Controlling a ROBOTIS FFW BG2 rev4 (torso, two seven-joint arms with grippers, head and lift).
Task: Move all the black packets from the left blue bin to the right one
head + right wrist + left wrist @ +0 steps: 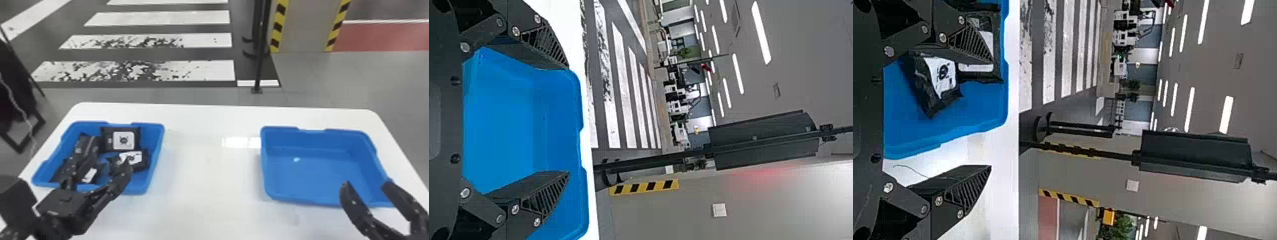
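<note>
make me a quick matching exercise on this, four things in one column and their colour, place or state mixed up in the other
Things
1. packets
2. table
3. left gripper
4. right gripper

Colour, place or state
A. open, at the right bin
B. black, in the left bin
C. open, at the left bin
D. white, under both bins

Right pairs
1-B
2-D
3-C
4-A

A large indoor hall: crosswalk stripes [207, 71], black-and-yellow hazard tape [277, 27], ceiling strip lights [761, 32].
</note>
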